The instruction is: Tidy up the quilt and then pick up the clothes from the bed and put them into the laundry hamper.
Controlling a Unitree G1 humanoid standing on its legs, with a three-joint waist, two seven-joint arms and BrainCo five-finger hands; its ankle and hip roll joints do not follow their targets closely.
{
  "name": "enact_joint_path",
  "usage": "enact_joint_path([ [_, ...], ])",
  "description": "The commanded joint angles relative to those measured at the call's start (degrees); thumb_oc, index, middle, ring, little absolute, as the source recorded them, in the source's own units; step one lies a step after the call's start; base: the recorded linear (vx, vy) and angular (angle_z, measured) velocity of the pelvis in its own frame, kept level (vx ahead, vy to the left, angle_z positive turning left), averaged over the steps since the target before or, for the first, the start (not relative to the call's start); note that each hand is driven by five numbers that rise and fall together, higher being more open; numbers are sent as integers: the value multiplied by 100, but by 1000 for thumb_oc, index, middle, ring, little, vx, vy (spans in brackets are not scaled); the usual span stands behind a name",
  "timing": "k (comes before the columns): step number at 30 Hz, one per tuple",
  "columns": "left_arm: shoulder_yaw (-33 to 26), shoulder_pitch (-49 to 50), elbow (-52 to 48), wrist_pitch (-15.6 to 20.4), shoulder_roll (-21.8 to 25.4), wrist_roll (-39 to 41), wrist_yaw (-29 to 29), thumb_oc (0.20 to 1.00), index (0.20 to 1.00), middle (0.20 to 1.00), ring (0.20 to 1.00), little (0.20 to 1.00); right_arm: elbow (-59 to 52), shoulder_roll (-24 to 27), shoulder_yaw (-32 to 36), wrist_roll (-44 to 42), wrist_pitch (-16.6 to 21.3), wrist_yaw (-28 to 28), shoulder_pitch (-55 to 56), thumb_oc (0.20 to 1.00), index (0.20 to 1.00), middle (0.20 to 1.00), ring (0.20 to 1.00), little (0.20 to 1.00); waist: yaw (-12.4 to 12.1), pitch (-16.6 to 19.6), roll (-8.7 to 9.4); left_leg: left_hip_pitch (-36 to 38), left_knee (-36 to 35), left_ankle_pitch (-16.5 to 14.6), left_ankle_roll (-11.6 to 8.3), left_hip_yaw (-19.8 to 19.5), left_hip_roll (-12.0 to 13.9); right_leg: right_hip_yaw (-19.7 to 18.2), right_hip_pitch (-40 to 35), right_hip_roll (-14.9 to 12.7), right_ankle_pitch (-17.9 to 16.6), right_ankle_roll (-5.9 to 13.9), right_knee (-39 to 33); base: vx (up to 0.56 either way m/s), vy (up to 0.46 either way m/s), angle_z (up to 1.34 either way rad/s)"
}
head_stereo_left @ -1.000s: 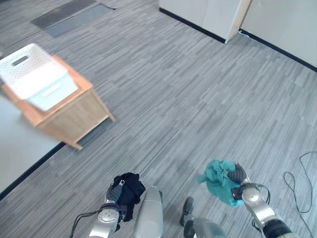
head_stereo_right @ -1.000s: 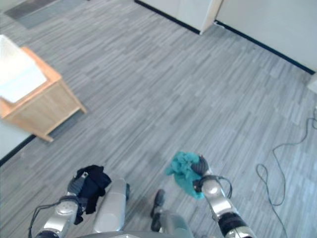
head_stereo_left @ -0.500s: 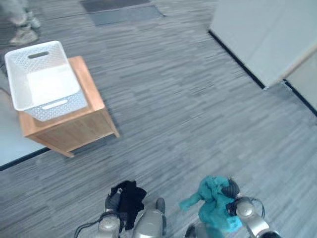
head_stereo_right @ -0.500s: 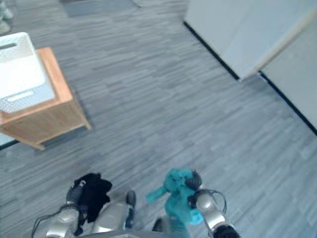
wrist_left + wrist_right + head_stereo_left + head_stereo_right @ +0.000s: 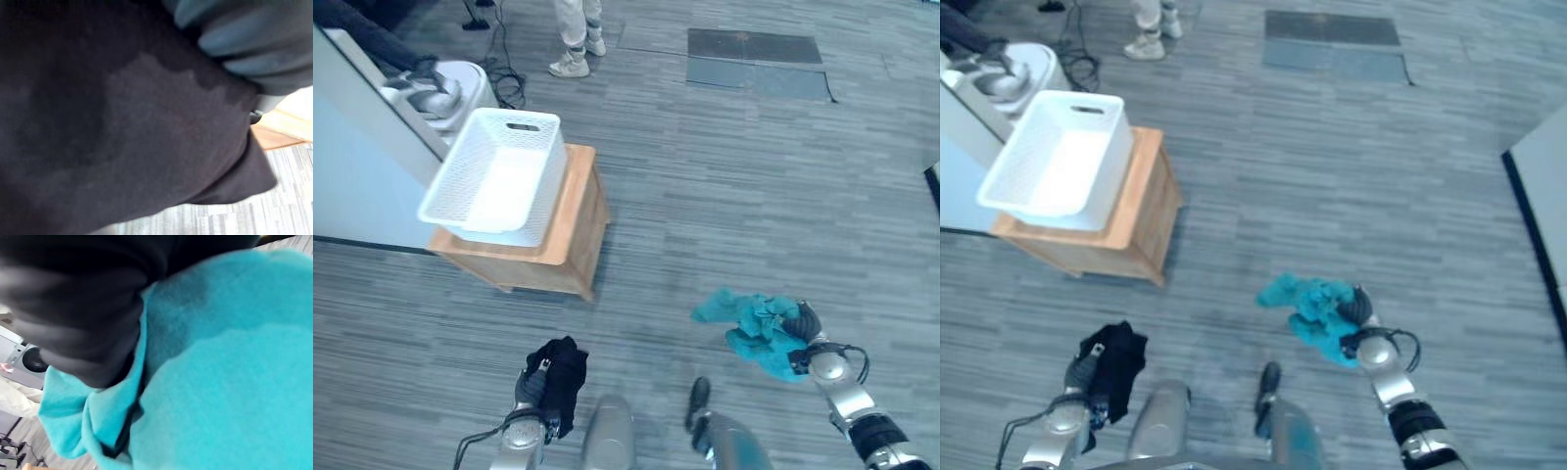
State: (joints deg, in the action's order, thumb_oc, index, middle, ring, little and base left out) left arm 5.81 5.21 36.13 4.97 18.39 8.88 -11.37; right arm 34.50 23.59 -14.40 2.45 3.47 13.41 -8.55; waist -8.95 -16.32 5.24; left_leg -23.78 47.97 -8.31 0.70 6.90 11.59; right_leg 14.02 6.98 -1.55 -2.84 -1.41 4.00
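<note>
Between our two hands we are carrying both garments: our left hand (image 5: 530, 389) is gripping a black garment (image 5: 564, 377) with its fingers curled round the cloth, and our right hand (image 5: 806, 331) is clutching a teal garment (image 5: 754, 330), its fingers closed into the bunched fabric. In the left wrist view the black cloth is draping right over the hand; in the right wrist view the teal cloth is pressing against the dark cover.

Ahead of the left fingers and well apart from them, the white laundry hamper (image 5: 499, 174) is sitting on a small wooden table (image 5: 571, 227), looking empty as far as we can see inside. A person's legs (image 5: 576, 34) are standing beyond it on the grey floor (image 5: 734, 186).

We are judging that the clothes are already picked up, and that the drop into the hamper is what is left: neither garment is above the hamper yet. The quilt and bed are not something we can check from here.
</note>
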Motion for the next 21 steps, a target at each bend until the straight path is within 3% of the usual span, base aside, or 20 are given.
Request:
enact_joint_path([
  [1, -12, -462, -513, 380, 328, 49, -39, 200, 200, 200, 200, 200, -1018, 315, 229, -22, 259, -93, 19, 200, 200, 200, 200, 200, -14, -208, -110, 754, -1919, -78, -158, 393, -116, 216, -1163, -585, 911, 774, -590, 507, 7, 65],
  [2, -2, -437, -595, 385, 323, -30, -4, 200, 200, 200, 200, 200, -892, 282, 275, -70, 297, -82, 13, 200, 200, 200, 200, 200, -53, -126, -95, 620, -2290, -57, -124, 700, -200, 337, -1329, -498, 1001, 769, -660, 566, 37, 48],
  [3, 19, -359, -546, 306, 316, -141, 52, 200, 200, 200, 200, 200, -465, 128, 310, -172, 325, 16, -75, 200, 200, 200, 200, 200, -77, 53, -132, 523, -3140, 407, -242, 1569, -290, 617, -1628, -285, 1216, 796, -658, 562, 30, 47],
  [5, 14, -357, -546, 305, 318, -143, 51, 200, 200, 200, 200, 200, -435, 122, 300, -176, 342, 21, -93, 200, 200, 200, 200, 200, -69, 55, -107, 553, -3220, 459, -245, 1580, -326, 622, -1623, -306, 1220, 796, -655, 477, 57, 98],
  [6, 10, -324, -442, 244, 367, -136, 94, 200, 200, 200, 200, 200, -267, -51, 171, -90, 310, -30, -168, 200, 200, 200, 200, 200, -209, 145, 8, 807, -3721, 593, -180, 1996, -374, 983, -1728, -280, 1118, 1005, 37, 965, 252, 71],
  [7, 38, -234, -420, 224, 438, -194, 127, 200, 200, 200, 200, 200, -373, -206, 93, -16, 328, -119, -166, 200, 200, 200, 200, 200, -226, 161, 54, 1322, -4177, 406, 138, 1676, -805, 1029, -1518, -470, 803, 1307, 1354, 969, 272, -4],
  [8, 37, -229, -422, 224, 444, -194, 127, 200, 200, 200, 200, 200, -375, -213, 92, -12, 329, -119, -161, 200, 200, 200, 200, 200, -204, 153, 75, 1355, -4233, 413, 168, 1665, -866, 1040, -1505, -528, 838, 1348, 1433, 572, 251, 64],
  [9, 38, -258, -317, 205, 417, -200, 104, 200, 200, 200, 200, 200, -408, -280, 72, 49, 312, -143, -145, 200, 200, 200, 200, 200, -103, 118, 126, 1506, -4301, 343, 296, 1546, -1040, 940, -1332, -682, 403, 1553, 2068, 285, 123, 110],
  [10, 42, -283, -241, 152, 426, -269, 36, 200, 200, 200, 200, 200, -438, -331, 63, 107, 289, -162, -168, 200, 200, 200, 200, 200, 4, 75, 51, 1740, -4489, 298, 390, 1418, -1061, 661, -922, -712, 163, 1592, 2723, 592, 65, 175],
  [11, 100, -355, -298, 202, 459, -275, 10, 200, 200, 200, 200, 200, -573, -378, 42, 76, 333, -165, -186, 200, 200, 200, 200, 200, 177, -17, -143, 2163, -4844, 372, 336, 1001, -1015, 366, -277, -714, 297, 1536, 2888, 438, -2, 118],
  [12, 100, -354, -298, 202, 459, -275, 10, 200, 200, 200, 200, 200, -574, -377, 42, 76, 332, -165, -186, 200, 200, 200, 200, 200, 181, -19, -142, 2166, -4848, 375, 336, 998, -1017, 369, -279, -717, 299, 1536, 2889, 374, -89, 140],
  [14, 182, -430, -387, 293, 484, -290, 11, 200, 200, 200, 200, 200, -763, -317, -11, 50, 392, -169, -153, 200, 200, 200, 200, 200, 346, -42, -295, 2235, -4946, 589, 205, 593, -960, 200, -25, -588, 602, 1177, 2097, 225, -121, 151],
  [15, 181, -428, -386, 294, 482, -290, 11, 200, 200, 200, 200, 200, -764, -316, -13, 50, 393, -169, -151, 200, 200, 200, 200, 200, 373, -51, -300, 2242, -4946, 590, 202, 566, -960, 229, -52, -589, 605, 1175, 2084, 337, -153, 166],
  [16, 225, -498, -388, 352, 478, -287, 15, 200, 200, 200, 200, 200, -836, -287, -10, 34, 411, -171, -112, 200, 200, 200, 200, 200, 513, -19, -331, 2285, -4951, 591, 119, 283, -971, -116, -7, -480, 762, 1034, 1326, 554, -288, 182],
  [17, 231, -687, -382, 372, 510, -364, -52, 200, 200, 200, 200, 200, -933, -201, 73, 72, 347, -120, -34, 200, 200, 200, 200, 200, 781, 27, -300, 2509, -5010, 422, 20, -238, -1013, -1168, 108, -365, 681, 996, 182, 550, -286, 198],
  [18, 230, -688, -381, 371, 509, -365, -52, 200, 200, 200, 200, 200, -936, -200, 73, 72, 345, -121, -33, 200, 200, 200, 200, 200, 790, 29, -304, 2500, -5008, 428, 19, -248, -1010, -1156, 95, -363, 657, 994, 145, 547, -275, 218],
  [19, 205, -745, -418, 485, 548, -337, -49, 200, 200, 200, 200, 200, -930, -235, 67, -3, 353, -204, -16, 200, 200, 200, 200, 200, 742, 62, -191, 2613, -4948, 259, -36, -345, -1046, -1322, -13, -395, 612, 1007, -106, 421, -302, 254],
  [20, 117, -669, -535, 481, 522, -371, -107, 200, 200, 200, 200, 200, -1054, -228, -118, 171, 374, -235, -183, 200, 200, 200, 200, 200, 613, -100, -103, 2499, -4237, -33, -147, -340, -994, -849, -3, -558, 367, 1041, 70, 418, -301, 181],
  [21, 114, -671, -535, 481, 523, -371, -106, 200, 200, 200, 200, 200, -1051, -230, -120, 171, 375, -235, -187, 200, 200, 200, 200, 200, 628, -86, -95, 2468, -4230, -22, -146, -352, -1001, -838, 11, -567, 351, 1041, 55, 359, -303, 108],
])
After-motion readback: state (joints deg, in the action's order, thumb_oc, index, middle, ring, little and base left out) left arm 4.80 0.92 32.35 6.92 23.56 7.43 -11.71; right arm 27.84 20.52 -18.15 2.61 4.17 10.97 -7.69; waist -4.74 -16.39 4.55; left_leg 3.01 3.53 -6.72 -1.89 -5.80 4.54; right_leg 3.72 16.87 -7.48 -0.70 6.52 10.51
